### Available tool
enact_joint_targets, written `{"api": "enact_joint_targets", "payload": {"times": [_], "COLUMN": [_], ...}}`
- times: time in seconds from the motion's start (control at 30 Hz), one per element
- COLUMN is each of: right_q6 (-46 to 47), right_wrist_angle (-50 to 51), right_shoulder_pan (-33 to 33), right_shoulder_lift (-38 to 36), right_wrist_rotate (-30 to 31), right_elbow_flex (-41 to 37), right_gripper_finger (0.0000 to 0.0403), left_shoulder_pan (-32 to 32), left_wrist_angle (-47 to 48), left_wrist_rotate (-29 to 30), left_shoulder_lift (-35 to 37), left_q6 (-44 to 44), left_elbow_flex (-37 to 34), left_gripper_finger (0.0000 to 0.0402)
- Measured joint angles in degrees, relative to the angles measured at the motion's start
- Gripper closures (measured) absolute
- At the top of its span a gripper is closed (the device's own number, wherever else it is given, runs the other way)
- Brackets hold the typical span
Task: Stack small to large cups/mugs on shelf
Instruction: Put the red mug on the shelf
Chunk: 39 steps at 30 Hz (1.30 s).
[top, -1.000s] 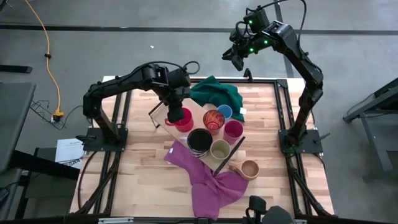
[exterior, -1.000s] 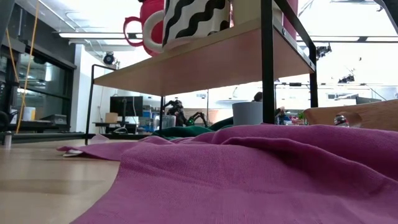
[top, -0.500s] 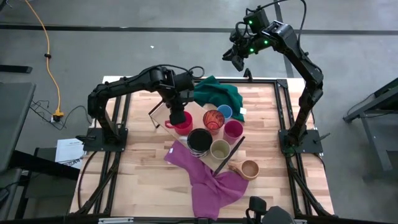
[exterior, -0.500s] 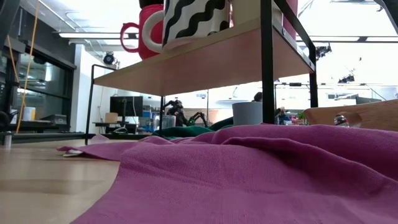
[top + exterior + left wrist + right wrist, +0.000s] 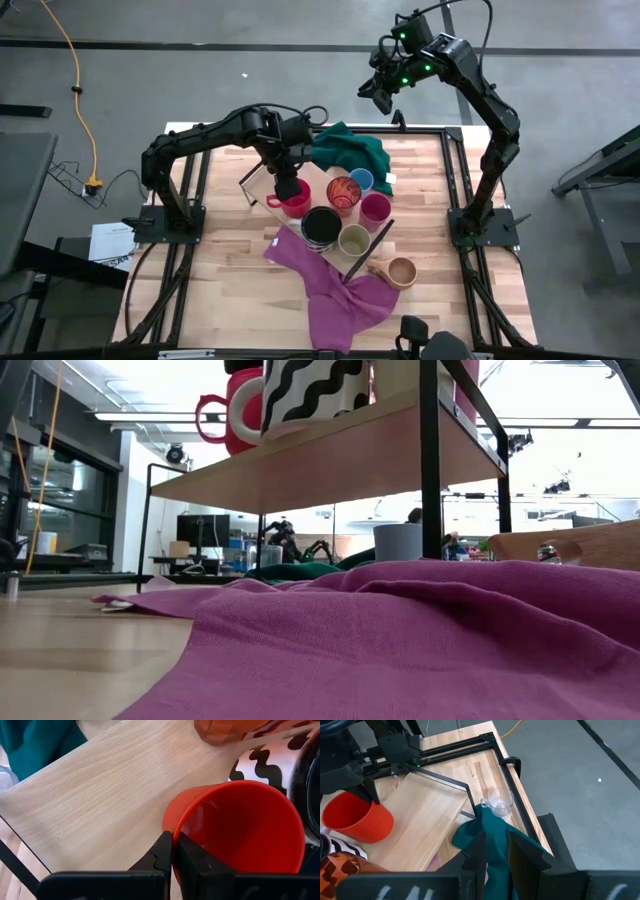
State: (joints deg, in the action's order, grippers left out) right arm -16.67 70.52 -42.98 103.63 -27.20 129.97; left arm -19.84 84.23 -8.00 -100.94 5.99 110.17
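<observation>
Meanwhile, on shelf (image 5: 262, 176) beside patterned cup (image 5: 343, 191): red mug (image 5: 295, 196), rim wall pinched between shut fingers of left gripper (image 5: 172, 851); likely light, stiff, slick-sided, so rim grip probably safest; right gripper (image 5: 492, 851) parked high, jaws apart, empty.

No readable text, label or number shows on the mugs.

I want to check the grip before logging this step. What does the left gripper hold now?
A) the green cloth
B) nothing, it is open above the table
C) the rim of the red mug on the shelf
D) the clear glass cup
C: in the left wrist view the left gripper is shut on the rim of the red mug, which stands on the shelf.
</observation>
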Motion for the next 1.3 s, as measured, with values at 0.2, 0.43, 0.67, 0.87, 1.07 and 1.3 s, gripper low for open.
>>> {"api": "enact_joint_targets", "payload": {"times": [0.2, 0.43, 0.67, 0.87, 1.07, 1.3], "right_q6": [-0.34, -0.42, -0.58, -0.58, -0.58, -0.58], "right_wrist_angle": [0.00, 0.00, 0.00, 0.00, 0.02, 0.04], "right_shoulder_pan": [0.00, 0.00, 0.01, 0.02, 0.01, 0.01], "right_shoulder_lift": [0.00, 0.00, 0.00, 0.00, 0.00, 0.00], "right_wrist_rotate": [0.00, 0.00, 0.00, 0.00, -0.01, -0.01], "right_elbow_flex": [0.00, 0.00, 0.00, 0.00, 0.00, 0.00], "right_gripper_finger": [0.0334, 0.0334, 0.0334, 0.0334, 0.0334, 0.0334], "left_shoulder_pan": [0.00, 0.00, 0.00, 0.00, 0.00, 0.00], "left_wrist_angle": [0.01, 1.10, 1.44, 1.44, 1.38, 1.49], "left_wrist_rotate": [0.08, 0.31, 1.01, 1.54, 2.27, 2.66], "left_shoulder_lift": [0.01, 0.02, 0.02, -0.15, -0.38, -0.55], "left_q6": [0.66, 0.84, 0.82, 0.76, 0.49, 0.45], "left_elbow_flex": [0.00, 0.00, 0.00, 0.00, 0.00, 0.01], "left_gripper_finger": [0.0401, 0.0401, 0.0401, 0.0401, 0.0401, 0.0401]}}
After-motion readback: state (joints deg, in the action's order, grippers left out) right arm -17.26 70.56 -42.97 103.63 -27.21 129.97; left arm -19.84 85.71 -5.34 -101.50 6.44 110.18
